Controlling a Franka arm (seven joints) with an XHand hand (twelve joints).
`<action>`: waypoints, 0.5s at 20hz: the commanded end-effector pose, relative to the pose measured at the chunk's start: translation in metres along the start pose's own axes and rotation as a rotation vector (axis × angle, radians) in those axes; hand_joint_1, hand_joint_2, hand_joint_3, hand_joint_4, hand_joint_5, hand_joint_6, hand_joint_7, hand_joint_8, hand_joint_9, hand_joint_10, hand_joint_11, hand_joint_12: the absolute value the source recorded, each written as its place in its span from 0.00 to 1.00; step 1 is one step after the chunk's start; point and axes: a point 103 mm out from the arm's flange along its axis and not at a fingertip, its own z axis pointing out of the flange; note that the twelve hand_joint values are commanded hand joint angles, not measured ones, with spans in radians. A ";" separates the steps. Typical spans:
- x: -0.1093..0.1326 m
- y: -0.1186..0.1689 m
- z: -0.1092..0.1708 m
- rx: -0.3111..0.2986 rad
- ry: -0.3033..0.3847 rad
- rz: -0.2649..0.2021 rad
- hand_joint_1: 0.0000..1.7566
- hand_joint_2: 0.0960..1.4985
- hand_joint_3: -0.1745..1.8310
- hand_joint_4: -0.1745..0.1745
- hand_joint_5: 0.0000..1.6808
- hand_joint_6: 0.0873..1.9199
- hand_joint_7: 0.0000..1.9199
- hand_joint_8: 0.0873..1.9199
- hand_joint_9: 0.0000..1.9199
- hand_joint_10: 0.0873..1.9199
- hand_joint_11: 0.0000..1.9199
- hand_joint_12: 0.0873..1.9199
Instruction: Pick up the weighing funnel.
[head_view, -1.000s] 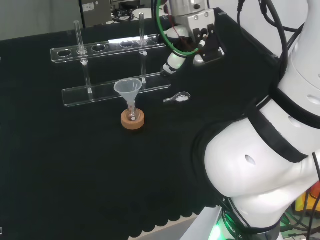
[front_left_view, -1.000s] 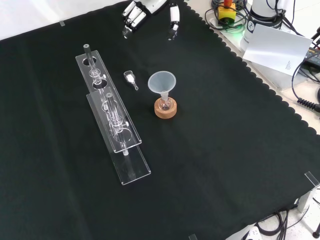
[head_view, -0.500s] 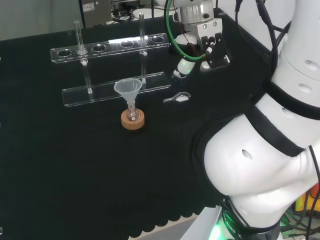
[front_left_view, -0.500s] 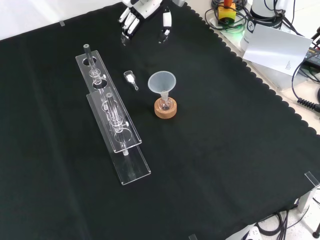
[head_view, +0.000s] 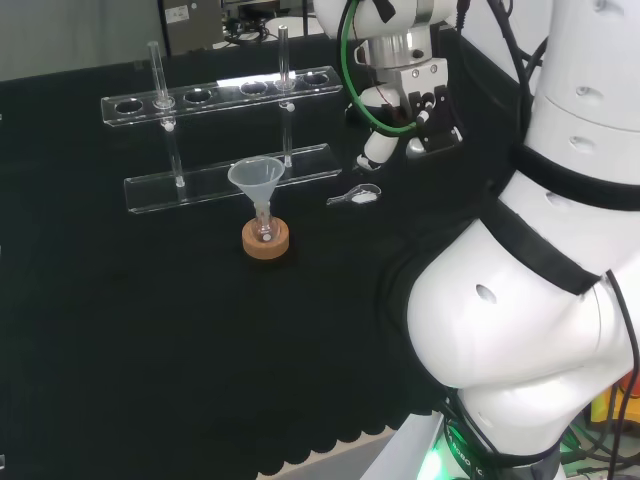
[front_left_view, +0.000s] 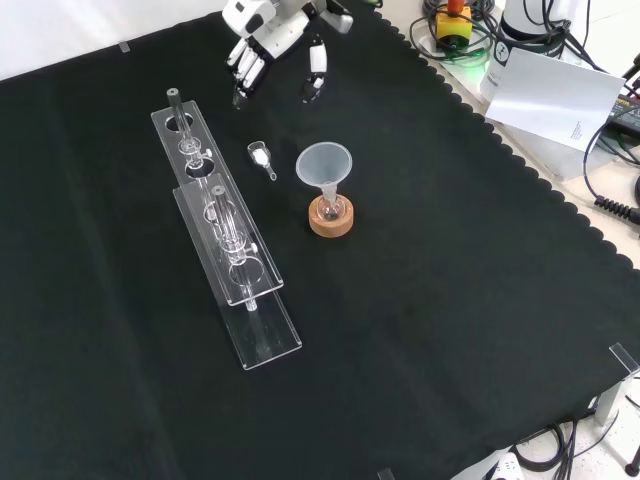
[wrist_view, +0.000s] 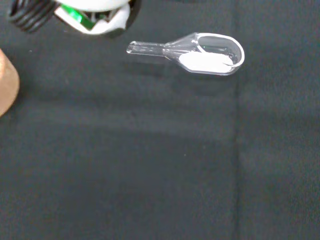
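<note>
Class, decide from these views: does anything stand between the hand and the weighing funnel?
Nothing visible does. Bare cloth separates the hand from the weighing funnel; the funnel and the tube rack stand off to either side in the front view.

In my front view the weighing funnel (front_left_view: 262, 156) lies on the table (front_left_view: 450, 320) between the rack (front_left_view: 268, 340) to its left and the funnel (front_left_view: 324, 163) to its right, touching neither. The funnel stands with its stem in a flask (front_left_view: 330, 208) on a ring (front_left_view: 331, 224). The hand (front_left_view: 272, 28) hangs over the table beyond the weighing funnel, apart from it. In my head view the hand is just right of and behind the weighing funnel.
</note>
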 end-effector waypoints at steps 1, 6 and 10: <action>-0.015 0.022 0.009 -0.023 -0.011 -0.006 0.51 0.35 0.42 0.38 0.21 0.00 0.14 0.32 0.25 0.28 0.12 0.70; -0.019 0.033 0.017 -0.025 -0.025 -0.007 0.51 0.35 0.42 0.40 0.23 0.00 0.15 0.32 0.24 0.28 0.12 0.70; -0.021 0.038 0.021 -0.025 -0.034 -0.006 0.52 0.35 0.42 0.42 0.25 0.00 0.15 0.32 0.24 0.28 0.12 0.70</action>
